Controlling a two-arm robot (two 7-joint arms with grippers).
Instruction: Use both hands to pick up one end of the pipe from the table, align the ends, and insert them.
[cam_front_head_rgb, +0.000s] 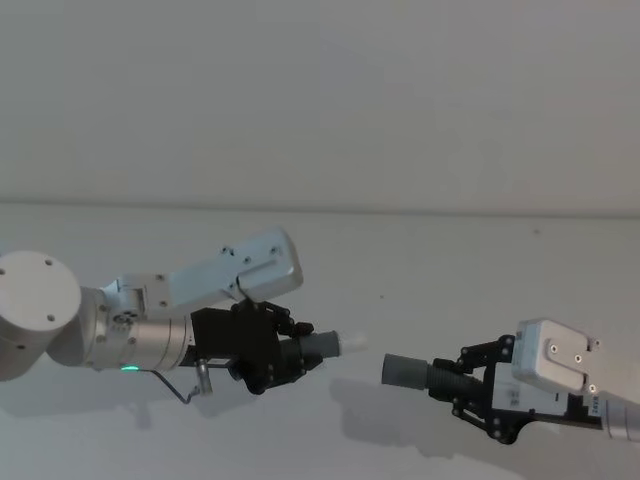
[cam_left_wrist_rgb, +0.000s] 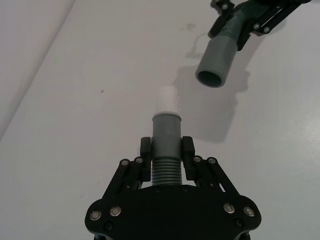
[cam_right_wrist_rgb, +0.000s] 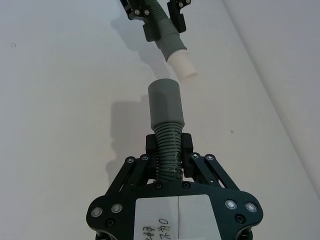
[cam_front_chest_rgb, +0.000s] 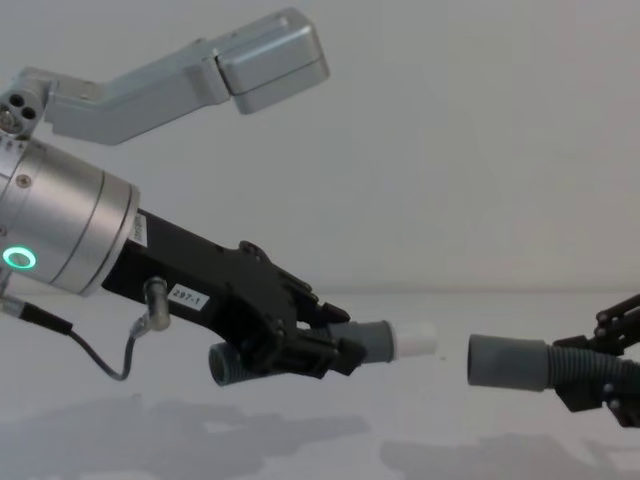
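Observation:
My left gripper (cam_front_head_rgb: 298, 356) is shut on one pipe piece (cam_left_wrist_rgb: 165, 131), whose grey collar carries a white tip (cam_front_chest_rgb: 414, 340) pointing right. Facing it from the right, my right gripper (cam_front_head_rgb: 462, 386) is shut on the ribbed part of the other pipe piece (cam_right_wrist_rgb: 166, 106), its plain socket mouth (cam_front_chest_rgb: 502, 361) turned toward the white tip. Both pieces hang above the white table (cam_front_head_rgb: 450, 270), with their shadows under them. A short gap separates the two ends, and in the chest view the tip sits slightly higher than the socket.
A thin cable (cam_front_chest_rgb: 100, 355) loops below the left wrist, whose ring light (cam_front_chest_rgb: 17, 258) glows green. The table's far edge meets a plain wall (cam_front_head_rgb: 320, 100).

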